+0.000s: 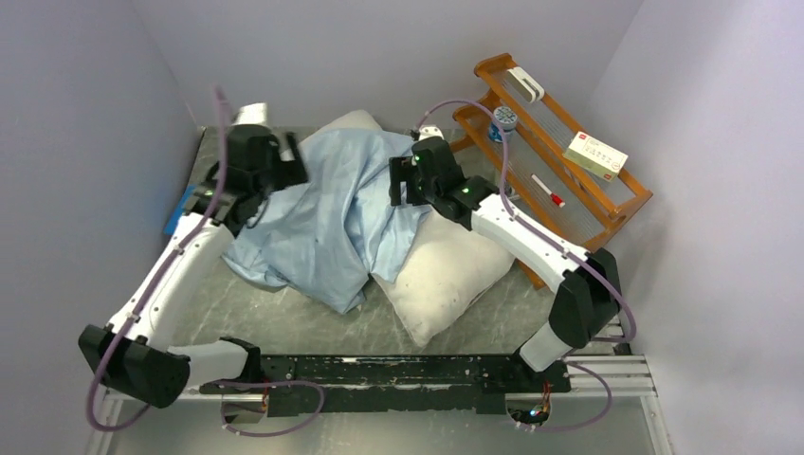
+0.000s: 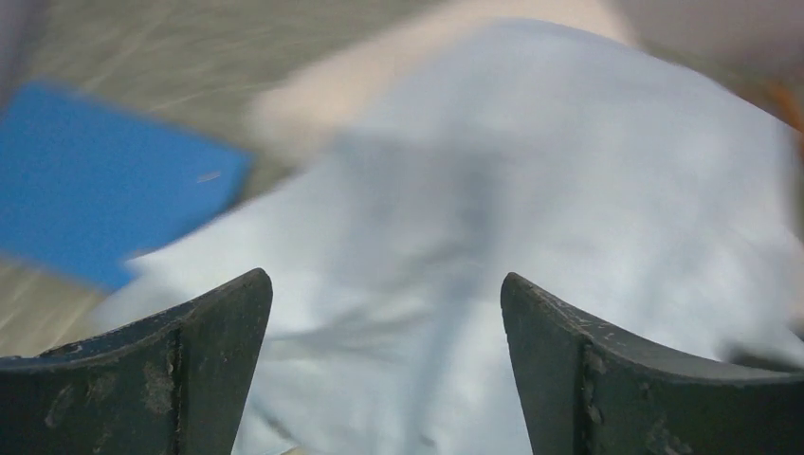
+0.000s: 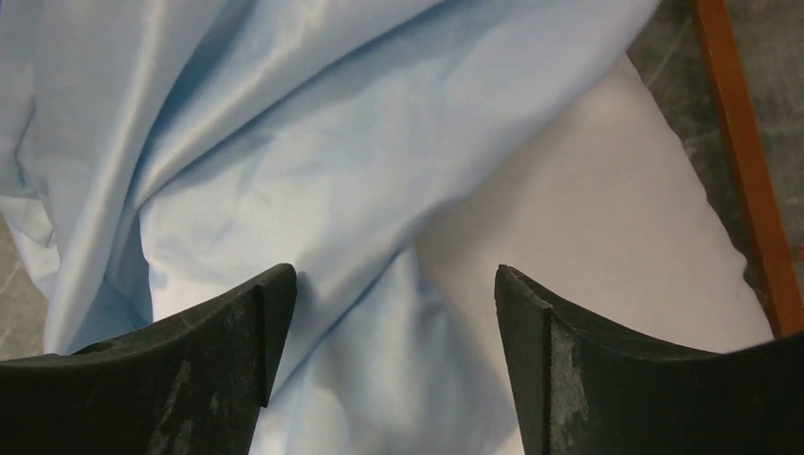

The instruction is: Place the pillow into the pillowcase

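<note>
Grey marbled table (image 1: pixel 284 322), white walls: pillow (image 1: pixel 446 270) lies diagonally at frame centre, w/ pillowcase (image 1: pixel 322 227) draped over its upper-left half (crumpled). Left gripper (image 2: pixel 384 294) & right gripper (image 3: pixel 393 284) hover over the cloth, jaws apart, holding nothing.

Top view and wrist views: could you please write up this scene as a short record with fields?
pillow: white, diagonal on table, near end bare
pillowcase: crumpled, draped across pillow's far half
pillow inside: cannot tell
left gripper: open, empty, above pillowcase
right gripper: open, empty, above pillowcase and pillow
mat: blue, at table's left edge
</note>
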Controlling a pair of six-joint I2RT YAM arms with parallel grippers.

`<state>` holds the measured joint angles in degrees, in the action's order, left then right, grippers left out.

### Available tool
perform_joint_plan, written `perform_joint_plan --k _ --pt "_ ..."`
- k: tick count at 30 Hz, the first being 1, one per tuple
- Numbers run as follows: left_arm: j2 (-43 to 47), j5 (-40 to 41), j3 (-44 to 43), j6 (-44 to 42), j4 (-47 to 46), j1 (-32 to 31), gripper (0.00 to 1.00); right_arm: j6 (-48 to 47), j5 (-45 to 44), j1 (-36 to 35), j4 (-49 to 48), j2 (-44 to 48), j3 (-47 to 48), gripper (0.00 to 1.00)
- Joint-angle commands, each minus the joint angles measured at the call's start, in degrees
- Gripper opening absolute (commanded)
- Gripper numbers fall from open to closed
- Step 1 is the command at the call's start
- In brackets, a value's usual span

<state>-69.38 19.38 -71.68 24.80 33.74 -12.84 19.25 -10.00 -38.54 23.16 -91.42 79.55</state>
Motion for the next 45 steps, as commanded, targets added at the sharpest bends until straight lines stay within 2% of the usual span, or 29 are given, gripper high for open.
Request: perform_joint_plan --k 1,3,4,9,15,20,22,23,24,25,27,29,30,33,37,42,45 --pt "-3.76 -5.31 -5.02 -9.87 -4.31 -16.19 0.93 2.90 -2.62 0.14 0.24 4.57 -2.74 0.80" --pt "-7.02 -8.37 -7.77 -11.71 -4.66 -21.02 0.90 3.60 -3.23 0.14 0.17 6.75 -4.62 0.80" --pt "-9.10 -7.46 -9.90 -12.18 -3.45 -23.76 0.90 3.83 -3.45 0.16 0.06 8.39 -5.51 0.80" --pt "-17.14 3.57 -14.32 -15.80 -2.07 -34.39 0.97 3.94 -4.39 0.16 -0.38 14.57 -9.33 0.74" --pt "-29.55 15.24 -19.15 -16.83 -3.79 -35.28 0.96 5.72 -4.05 0.25 -1.73 20.02 -13.54 0.66" --pt "-37.86 17.76 -26.46 -16.89 -2.78 -33.96 0.92 7.73 -1.89 0.19 -3.62 23.35 -16.78 0.64" --pt "-39.61 19.84 -27.79 -17.48 -3.53 -33.60 0.81 7.76 -1.40 0.20 -4.43 23.75 -17.66 0.64" --pt "-39.83 21.25 -27.78 -17.76 -4.42 -33.45 0.69 7.82 -1.33 0.24 -4.56 23.89 -17.89 0.63" --pt "-39.57 22.44 -27.61 -18.03 -5.44 -33.33 0.51 7.68 -1.38 0.22 -4.63 23.91 -18.05 0.63" --pt "-39.06 23.39 -27.51 -18.22 -6.28 -33.20 0.39 7.59 -1.44 0.19 -4.67 24.11 -18.17 0.63" --pt "-36.71 23.85 -27.51 -18.65 -8.09 -32.65 0.23 7.33 -1.49 0.20 -4.99 24.58 -18.49 0.62" --pt "-34.00 24.25 -27.98 -18.45 -10.04 -31.55 0.08 7.17 -1.16 0.18 -5.90 25.27 -18.99 0.62" --pt "-32.53 24.42 -28.30 -18.20 -11.00 -30.70 0.05 7.07 -0.76 0.21 -6.66 25.69 -19.33 0.62" --pt "-28.51 24.49 -28.73 -16.72 -15.04 -26.25 0.05 6.59 1.05 0.19 -8.94 26.27 -20.13 0.63" --pt "-26.27 21.71 -28.65 -14.01 -22.38 -15.97 0.05 5.32 3.51 0.14 -10.67 25.84 -20.66 0.66" --pt "-34.64 18.67 -39.66 -9.43 -24.38 -3.82 0.05 4.79 4.60 0.06 -10.12 25.27 -20.09 0.66" --pt "-39.98 19.40 -46.47 -8.93 -23.73 0.29 0.05 4.66 5.55 0.03 -9.13 24.78 -19.26 0.66"
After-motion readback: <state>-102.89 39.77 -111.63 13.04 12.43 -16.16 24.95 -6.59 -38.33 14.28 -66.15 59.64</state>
